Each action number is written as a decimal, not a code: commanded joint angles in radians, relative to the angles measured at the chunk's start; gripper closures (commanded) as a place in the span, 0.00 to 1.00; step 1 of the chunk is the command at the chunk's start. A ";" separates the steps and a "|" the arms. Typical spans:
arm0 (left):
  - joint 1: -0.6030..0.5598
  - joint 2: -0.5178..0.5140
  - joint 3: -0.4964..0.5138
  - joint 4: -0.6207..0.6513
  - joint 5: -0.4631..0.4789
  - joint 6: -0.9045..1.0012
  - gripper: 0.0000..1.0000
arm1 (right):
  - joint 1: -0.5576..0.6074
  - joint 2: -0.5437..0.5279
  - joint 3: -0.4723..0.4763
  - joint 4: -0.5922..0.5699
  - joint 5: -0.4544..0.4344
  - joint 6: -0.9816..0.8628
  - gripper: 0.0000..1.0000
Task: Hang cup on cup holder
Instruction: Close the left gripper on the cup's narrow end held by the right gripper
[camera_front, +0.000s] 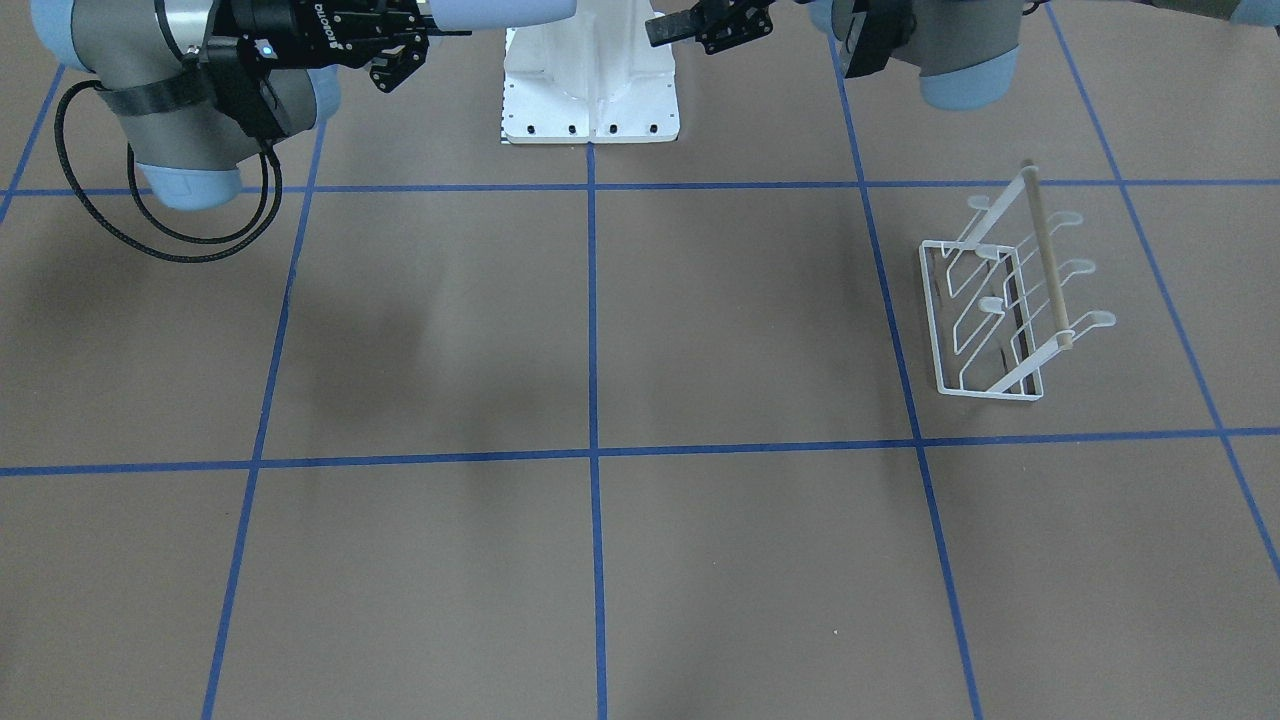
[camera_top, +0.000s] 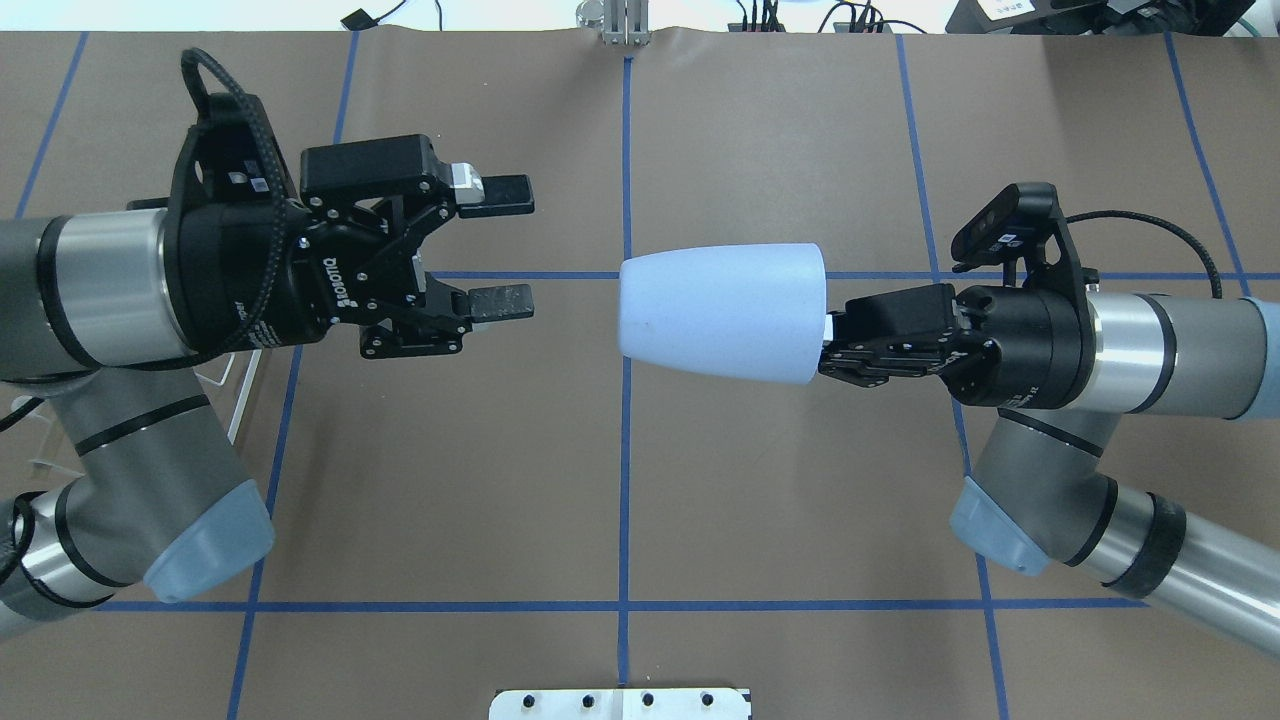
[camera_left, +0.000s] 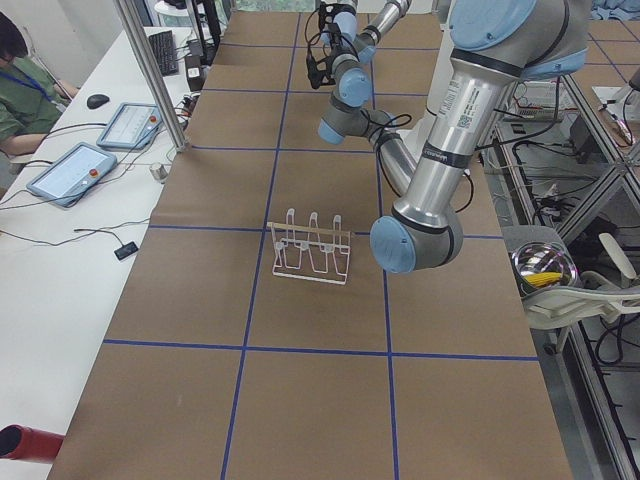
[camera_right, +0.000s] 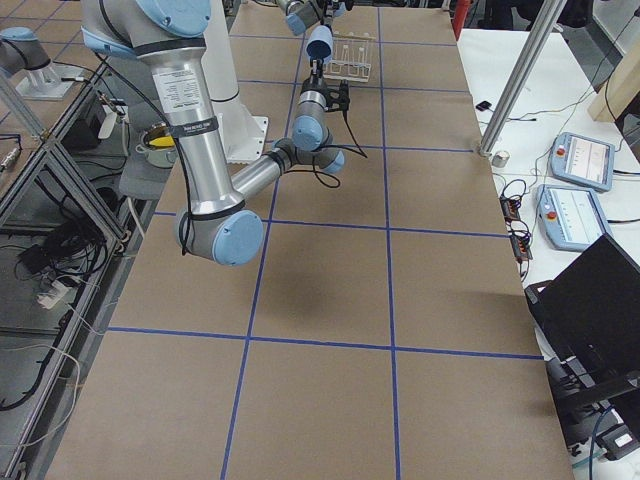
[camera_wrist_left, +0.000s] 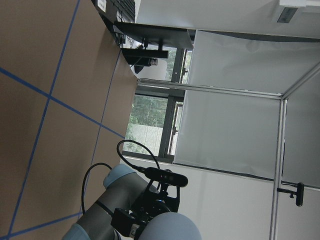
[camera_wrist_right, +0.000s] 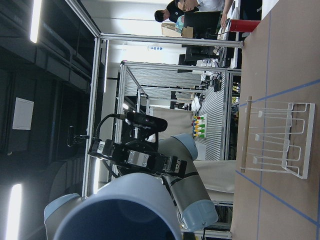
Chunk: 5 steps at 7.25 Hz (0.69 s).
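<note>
- In mid-air, overhead view: my right gripper (camera_top: 838, 338) is clamped on the cup (camera_top: 720, 312) at its wide rim. My left gripper (camera_top: 498, 248) is spread wide and empty; it should straddle the narrow base squarely.
- Front view: the cup holder (camera_front: 1000, 300) stands on my left, prongs bare.

Even overhead light, soft shadows, sharp.

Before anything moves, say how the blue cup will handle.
Probably light and stiff: the right gripper holds the cup level by its rim alone. Its smooth tapered wall may slip in a side grip; lying down, it would likely roll.
</note>
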<state>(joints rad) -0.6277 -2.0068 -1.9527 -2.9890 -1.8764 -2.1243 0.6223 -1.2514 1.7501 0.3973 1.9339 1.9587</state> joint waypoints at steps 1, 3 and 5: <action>0.039 -0.012 0.001 0.004 0.002 0.000 0.03 | -0.018 0.009 -0.003 -0.001 -0.001 -0.001 1.00; 0.065 -0.016 0.001 0.007 0.002 0.000 0.03 | -0.021 0.010 -0.004 -0.001 -0.003 -0.001 1.00; 0.091 -0.030 0.001 0.008 0.005 0.000 0.03 | -0.030 0.013 -0.004 -0.005 -0.021 -0.001 1.00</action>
<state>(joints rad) -0.5539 -2.0298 -1.9512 -2.9812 -1.8737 -2.1246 0.5980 -1.2391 1.7460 0.3937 1.9229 1.9574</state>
